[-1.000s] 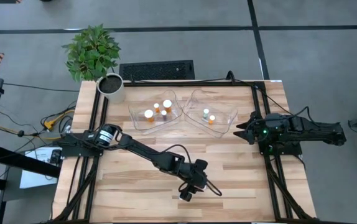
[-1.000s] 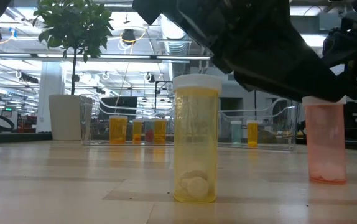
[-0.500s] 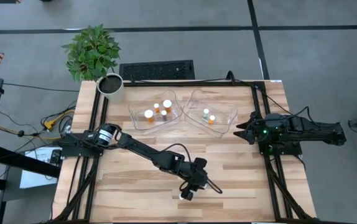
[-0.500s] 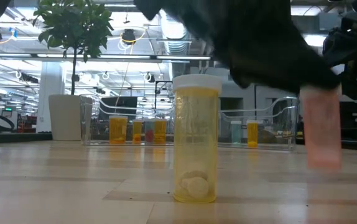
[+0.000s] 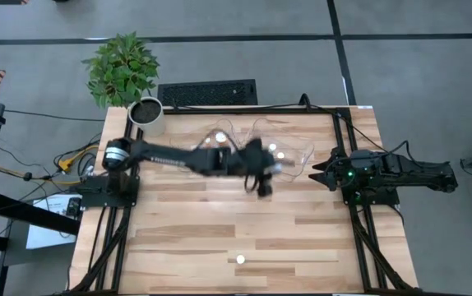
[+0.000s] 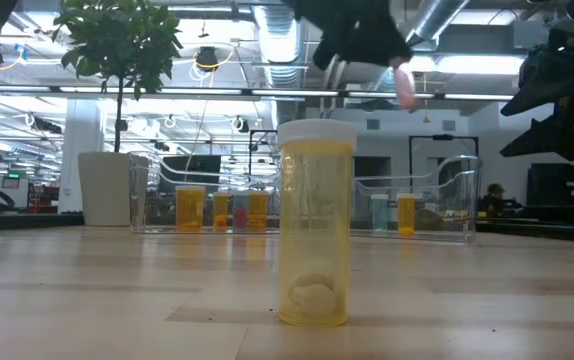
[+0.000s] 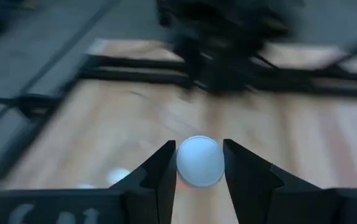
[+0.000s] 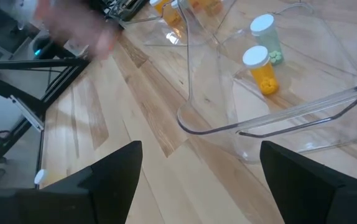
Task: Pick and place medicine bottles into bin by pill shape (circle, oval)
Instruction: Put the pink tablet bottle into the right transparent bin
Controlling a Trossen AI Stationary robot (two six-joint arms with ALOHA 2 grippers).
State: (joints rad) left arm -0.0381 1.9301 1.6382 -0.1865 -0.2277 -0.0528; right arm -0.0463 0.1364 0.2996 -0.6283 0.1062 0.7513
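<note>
My left gripper [image 5: 264, 182] is raised over the table's middle, beside the right clear tray [image 5: 300, 153], and shut on a pinkish bottle with a white cap [image 7: 198, 160]. The bottle also shows high in the low view [image 6: 404, 86]. A yellow bottle [image 6: 315, 225] stands on its base near the table's near edge [image 5: 238, 259]. The right tray holds two bottles [image 8: 266, 72] [image 8: 265, 32]. The left tray [image 5: 188, 153] holds orange bottles [image 6: 191, 209]. My right gripper [image 8: 206, 186] is open and empty at the table's right side, facing the right tray. My left gripper pinches the pinkish bottle's upper end, at the white cap [image 7: 198, 160], between its two fingers [image 7: 163, 175]. The bottle is lifted clear of the table. Its body [image 6: 404, 86] sticks out below the gripper, tilted.
A white pot with a green plant [image 5: 145, 115] stands at the table's far left corner. Black frame rails [image 5: 347, 214] run along the table's left and right sides. A black keyboard-like grille [image 5: 207, 92] lies beyond the far edge.
My left gripper has lifted the pinkish bottle off the table near the near edge. It has swung up and toward the far edge, up to the right tray. The yellow bottle has stayed where it stood.
</note>
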